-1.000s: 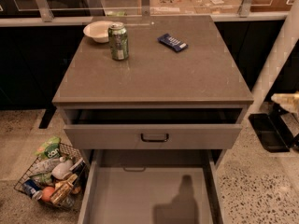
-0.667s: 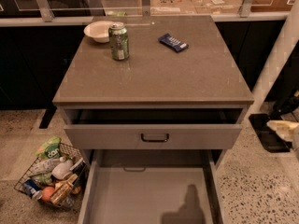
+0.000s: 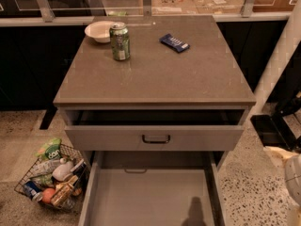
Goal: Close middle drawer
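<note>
The middle drawer (image 3: 150, 197) is the wide grey one pulled far out at the bottom of the cabinet. Its plain grey floor shows, and its front panel and handle are cut off by the lower frame edge. Above it, another grey drawer (image 3: 155, 138) with a black loop handle (image 3: 156, 139) stands slightly open. My gripper (image 3: 289, 166) shows only as a pale shape at the right edge, to the right of the open middle drawer and apart from it. Its shadow (image 3: 197, 214) falls on the drawer floor.
On the cabinet top (image 3: 188, 74) stand a white bowl (image 3: 99, 31), a green can (image 3: 120, 41) and a blue packet (image 3: 174, 42). A wire basket (image 3: 51, 178) of groceries sits on the floor at left. A black object (image 3: 273, 131) lies on the floor at right.
The pale gripper shape at the right edge has moved down. Its shadow on the drawer floor has shifted right and lower. The drawers have not moved.
</note>
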Controlling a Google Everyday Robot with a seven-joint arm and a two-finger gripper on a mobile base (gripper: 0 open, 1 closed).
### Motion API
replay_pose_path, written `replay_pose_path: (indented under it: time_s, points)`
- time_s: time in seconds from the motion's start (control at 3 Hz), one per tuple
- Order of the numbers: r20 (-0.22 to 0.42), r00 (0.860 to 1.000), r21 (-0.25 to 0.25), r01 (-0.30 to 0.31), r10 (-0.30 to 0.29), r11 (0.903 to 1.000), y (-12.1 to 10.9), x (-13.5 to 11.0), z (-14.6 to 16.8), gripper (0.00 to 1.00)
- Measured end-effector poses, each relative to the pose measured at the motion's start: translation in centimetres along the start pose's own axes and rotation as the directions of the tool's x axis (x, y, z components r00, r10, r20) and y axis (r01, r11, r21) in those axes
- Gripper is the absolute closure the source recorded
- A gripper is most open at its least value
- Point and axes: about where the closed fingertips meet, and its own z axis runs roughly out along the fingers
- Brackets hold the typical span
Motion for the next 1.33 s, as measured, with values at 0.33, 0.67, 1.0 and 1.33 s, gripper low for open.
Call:
replay_pose_path:
  time_s: [0.33,0.67,1.0,1.33]
  points:
    - [0.0,0.999,-0.011,-0.039,0.039,0.9992,0.2,0.4,3.6,0.0]
    - [-0.013,0.996,-0.065,-0.087,0.086,0.9941,2.3,1.2,9.3,0.0]
    - [-0.024,0.995,-0.121,-0.1,0.097,0.9876,4.7,0.9,13.8,0.15]
    - [-0.019,0.997,-0.173,-0.078,0.076,0.9819,7.4,-0.4,17.1,0.36]
